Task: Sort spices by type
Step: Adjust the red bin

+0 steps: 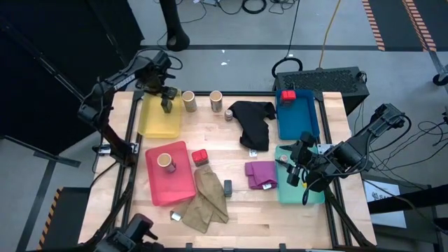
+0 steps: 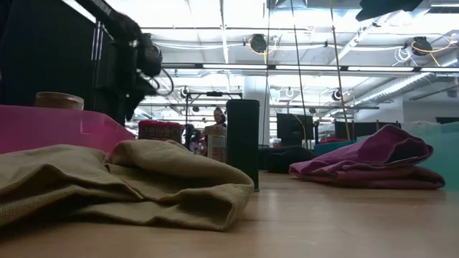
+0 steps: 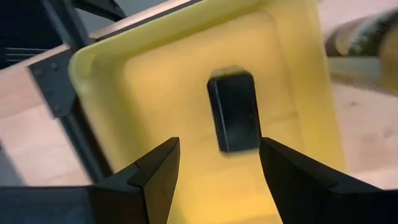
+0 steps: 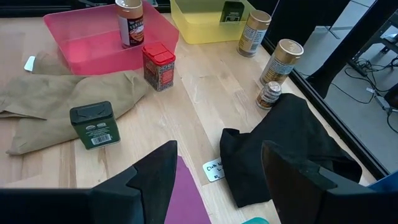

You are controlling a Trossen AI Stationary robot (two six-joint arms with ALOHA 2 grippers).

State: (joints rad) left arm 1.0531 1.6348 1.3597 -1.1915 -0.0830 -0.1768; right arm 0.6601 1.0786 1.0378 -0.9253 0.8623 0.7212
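L gripper (image 1: 166,98) hovers over the yellow tray (image 1: 150,122), upper left of the high view, jaws open w/ the dark tin (image 3: 234,111) lying free on the tray floor between them, not gripped. R gripper (image 1: 297,166) waits over the teal tray (image 1: 283,194) at right, jaws spread, empty.

Rest of the spices are scattered: a green tin (image 4: 94,124) beside the khaki cloth (image 4: 37,118), a red box (image 4: 158,65) just beside the red tray (image 4: 62,28), two tan shakers (image 4: 281,61) near the black cloth (image 4: 286,146).

Handling, my read: tins look light, rigid, smooth-sided, so prob. slippery. Take across the flat broad faces, mid-height. Shakers are tall, round, tippy; grip at mid-body.
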